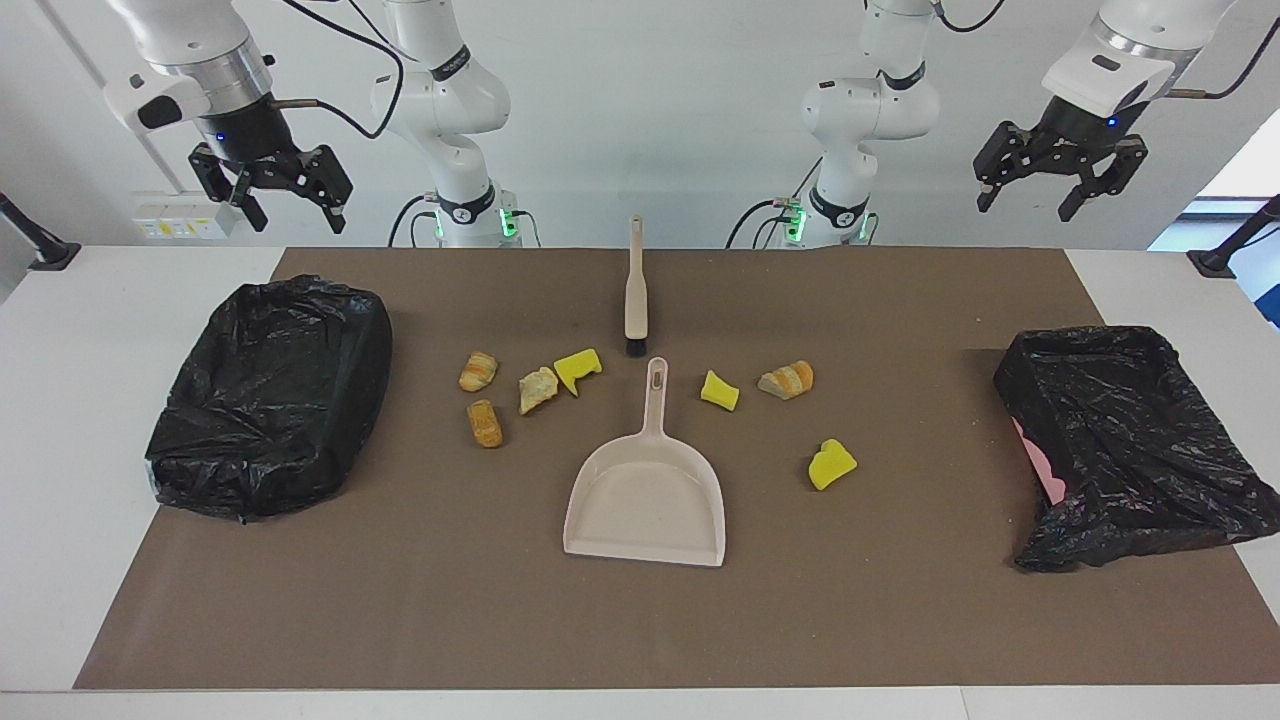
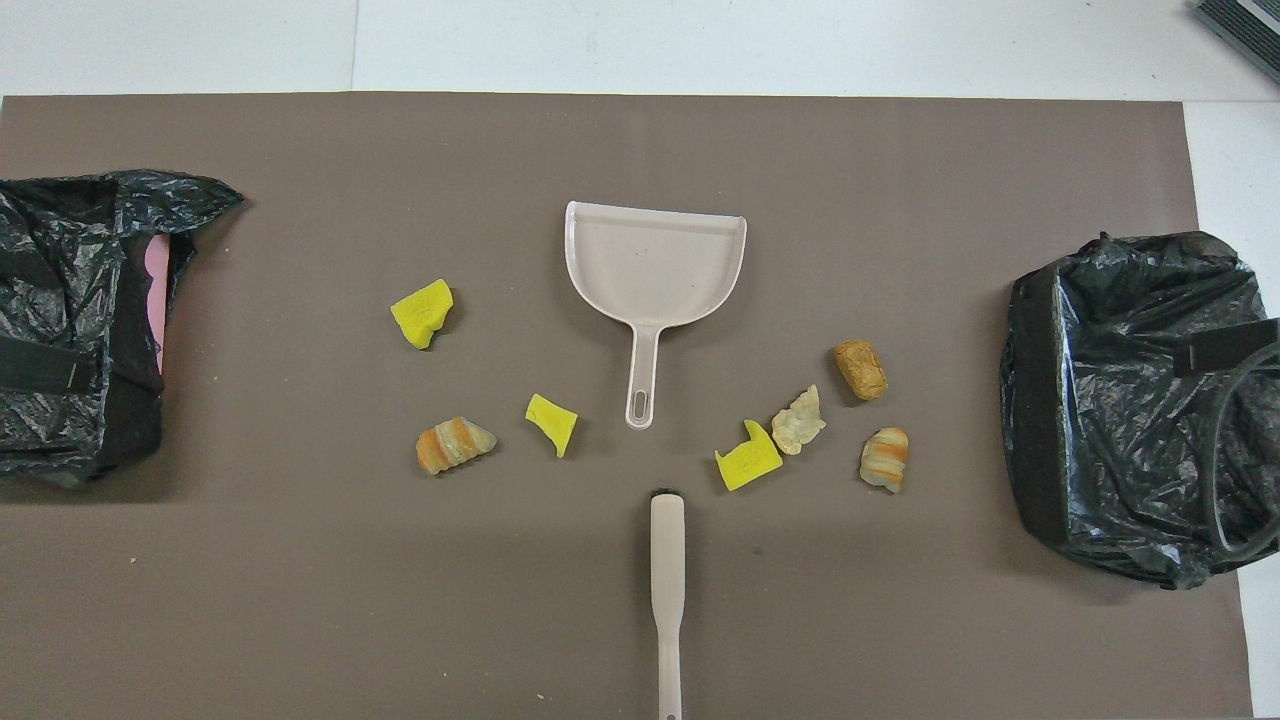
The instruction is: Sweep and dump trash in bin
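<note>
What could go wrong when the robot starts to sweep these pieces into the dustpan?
1. The trash lies on both sides of the dustpan, four chunks toward the right arm's end, three toward the left's; some may be missed.
2. The dustpan's open edge faces away from the robots, while most chunks lie beside its handle, so the brush could push them past it.

In the overhead view the brush (image 2: pixel 667 590) runs off the bottom edge, its handle end cut away, and its bristles show only as a dark sliver. The bin (image 2: pixel 75 320) at the left arm's end is cropped by that view's side edge. Black liners hide both bins' insides, including the bin (image 2: pixel 1130 400) at the right arm's end.
</note>
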Controlling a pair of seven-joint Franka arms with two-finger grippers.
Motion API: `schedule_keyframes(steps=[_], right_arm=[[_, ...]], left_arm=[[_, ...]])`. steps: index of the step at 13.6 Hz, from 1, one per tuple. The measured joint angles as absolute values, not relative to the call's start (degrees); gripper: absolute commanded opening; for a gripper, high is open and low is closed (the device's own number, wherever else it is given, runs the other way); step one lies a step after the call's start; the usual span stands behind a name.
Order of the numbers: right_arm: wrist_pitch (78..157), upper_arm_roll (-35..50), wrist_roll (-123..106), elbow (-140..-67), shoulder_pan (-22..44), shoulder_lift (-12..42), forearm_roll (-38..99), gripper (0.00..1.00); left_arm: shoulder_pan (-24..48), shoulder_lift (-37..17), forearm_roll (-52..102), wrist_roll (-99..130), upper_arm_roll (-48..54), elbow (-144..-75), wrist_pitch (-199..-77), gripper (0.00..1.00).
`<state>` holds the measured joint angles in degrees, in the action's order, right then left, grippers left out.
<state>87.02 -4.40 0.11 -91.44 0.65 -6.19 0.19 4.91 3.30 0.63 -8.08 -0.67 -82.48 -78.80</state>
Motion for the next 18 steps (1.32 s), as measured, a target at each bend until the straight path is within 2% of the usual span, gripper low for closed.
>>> schedule_keyframes(steps=[18], right_arm=[[87.0, -4.0, 1.9, -91.6, 1.2, -6.5, 0.2, 1.00]], left_arm=[[4.9, 3.7, 0.6, -8.1, -0.1, -82.5, -78.5, 1.00]])
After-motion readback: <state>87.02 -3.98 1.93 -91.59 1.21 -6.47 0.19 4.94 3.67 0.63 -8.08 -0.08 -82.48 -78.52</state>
